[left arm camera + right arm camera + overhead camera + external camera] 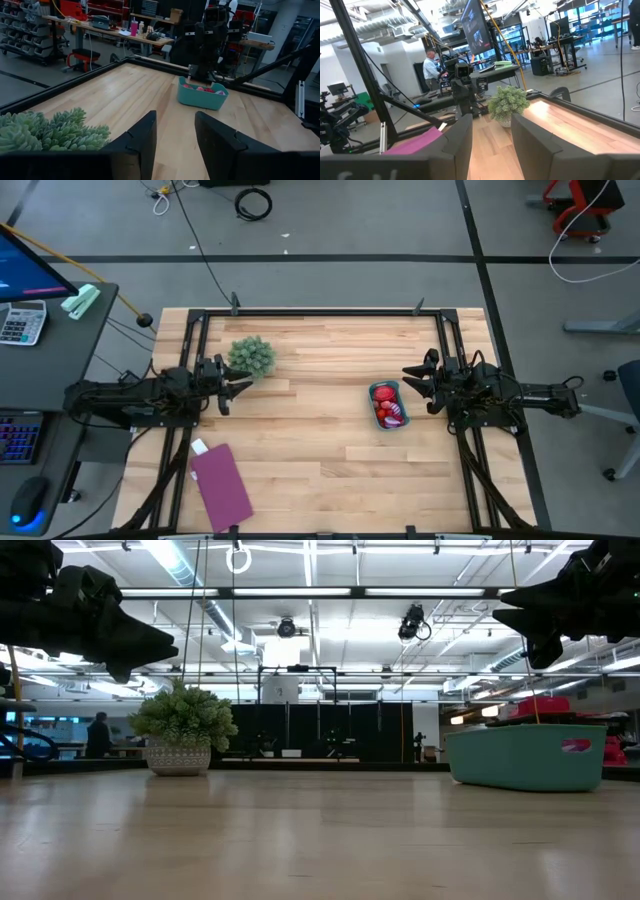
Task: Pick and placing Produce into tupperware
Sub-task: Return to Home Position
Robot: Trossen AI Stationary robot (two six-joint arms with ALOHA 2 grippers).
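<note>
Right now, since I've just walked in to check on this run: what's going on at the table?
Nothing is being handled. The left gripper and the right gripper hang open and empty above the table, one at each side. The red and pink produce lies in the teal tupperware, close to the right gripper.

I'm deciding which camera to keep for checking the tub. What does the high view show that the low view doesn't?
Only the high view: the flat purple rectangle on the left arm's side of the table, and the inside of the tupperware with its red produce.

Only the low view: the plant's pale pot and the tupperware's outer wall, with just a bit of red showing through the handle hole.

Both: the leafy plant, the tupperware, and the left end effector and right end effector, both open and empty.
</note>
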